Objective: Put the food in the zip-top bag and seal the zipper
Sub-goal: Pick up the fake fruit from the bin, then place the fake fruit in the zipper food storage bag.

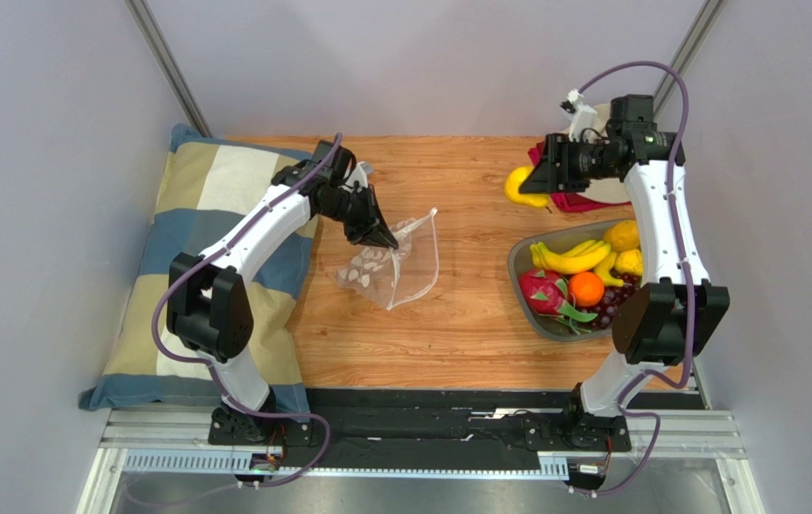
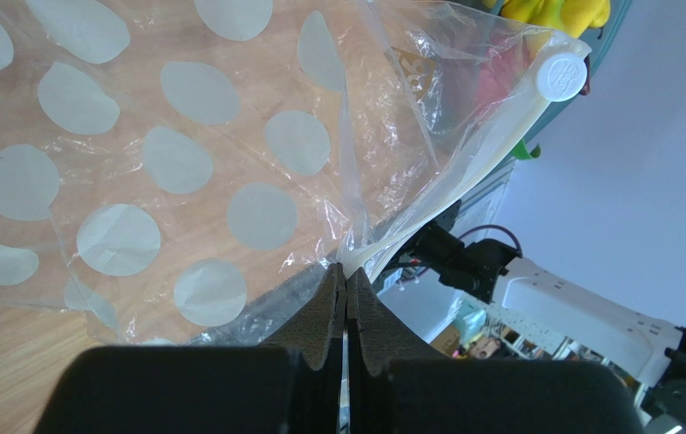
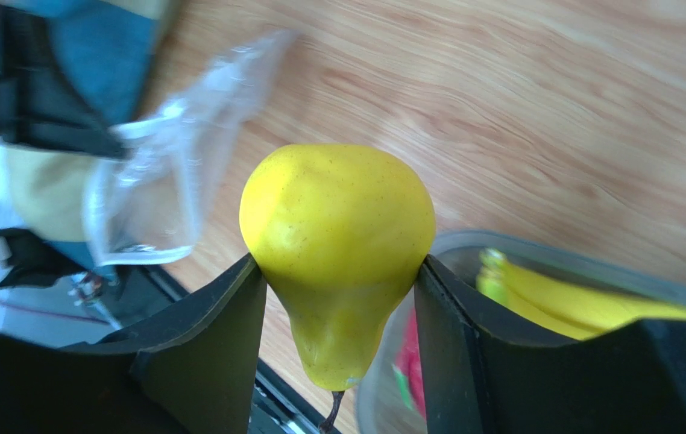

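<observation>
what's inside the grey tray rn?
Bananas, pink dragon fruit, an orange, yellow fruit, dark grapes. The right arm covers the tray's right edge; anything beneath the fruit is hidden.

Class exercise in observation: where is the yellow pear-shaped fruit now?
In the right wrist view the yellow pear-shaped fruit is clamped in the right gripper; from above it hangs right of centre, towards the back of the table, beyond the grey tray.
</observation>
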